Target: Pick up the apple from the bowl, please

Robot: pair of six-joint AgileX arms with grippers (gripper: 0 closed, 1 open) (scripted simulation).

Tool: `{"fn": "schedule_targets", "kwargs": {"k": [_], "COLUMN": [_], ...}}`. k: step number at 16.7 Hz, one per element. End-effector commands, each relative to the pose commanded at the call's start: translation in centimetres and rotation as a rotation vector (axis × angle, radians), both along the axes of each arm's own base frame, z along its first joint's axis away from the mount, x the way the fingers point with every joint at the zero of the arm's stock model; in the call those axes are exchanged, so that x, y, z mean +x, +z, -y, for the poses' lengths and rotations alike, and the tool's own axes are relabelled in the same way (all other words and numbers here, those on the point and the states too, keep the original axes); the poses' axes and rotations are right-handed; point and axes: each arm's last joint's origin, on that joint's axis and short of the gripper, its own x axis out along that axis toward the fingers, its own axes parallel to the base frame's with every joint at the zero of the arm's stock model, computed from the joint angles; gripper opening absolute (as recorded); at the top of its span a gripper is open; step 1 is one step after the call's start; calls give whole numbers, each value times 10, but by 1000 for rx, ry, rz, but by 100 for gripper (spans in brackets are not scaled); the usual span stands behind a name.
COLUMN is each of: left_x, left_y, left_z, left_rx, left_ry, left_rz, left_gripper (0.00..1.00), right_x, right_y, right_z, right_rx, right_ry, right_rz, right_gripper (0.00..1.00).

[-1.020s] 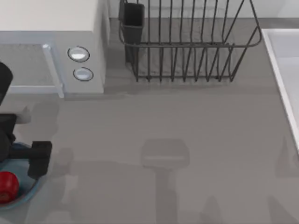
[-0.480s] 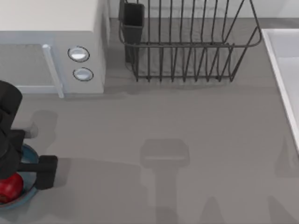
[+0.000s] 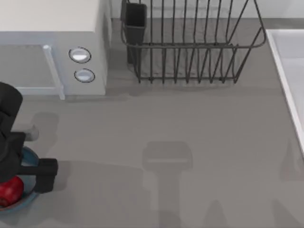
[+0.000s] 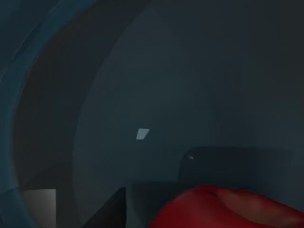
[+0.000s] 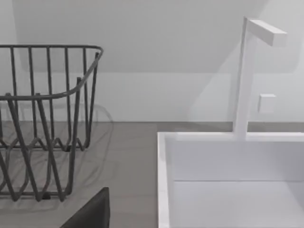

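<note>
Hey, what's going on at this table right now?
The left arm is down at the table's left edge, its pincer lowered into the bowl right by the apple. The apple sits in the bowl, not lifted. The left wrist view is dark, with the bowl's inside and the apple's red top close up. The right arm's camera faces the dish rack and the sink.

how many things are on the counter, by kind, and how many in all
fruit: 1, the apple
bowls: 1, the bowl holding it
appliances: 1, a microwave
racks: 1, a wire dish rack
sinks: 1, a white sink
total: 5
</note>
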Motion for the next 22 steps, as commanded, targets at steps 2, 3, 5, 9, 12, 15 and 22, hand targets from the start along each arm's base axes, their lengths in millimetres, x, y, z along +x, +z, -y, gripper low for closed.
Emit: {"fn": "schedule_targets", "kwargs": {"k": [2,3,5,9,12,15,22], "left_x": [0,0,0,0,0,0,23], "left_y": [0,0,0,0,0,0,46], "left_z": [0,0,0,0,0,0,4], "left_rx": [0,0,0,0,0,0,13], "left_ry": [0,0,0,0,0,0,-8], "left_rz": [0,0,0,0,0,0,25], "left_gripper": [40,32,17,0,0,0,0], "right_x": [0,0,0,0,0,0,0], "right_y": [0,0,0,0,0,0,0], "right_z": [0,0,0,0,0,0,0], "right_rx": [0,0,0,0,0,0,0], "right_ry": [0,0,0,0,0,0,0], "right_rz": [0,0,0,0,0,0,0], "right_gripper": [100,100,100,100,100,100,100]}}
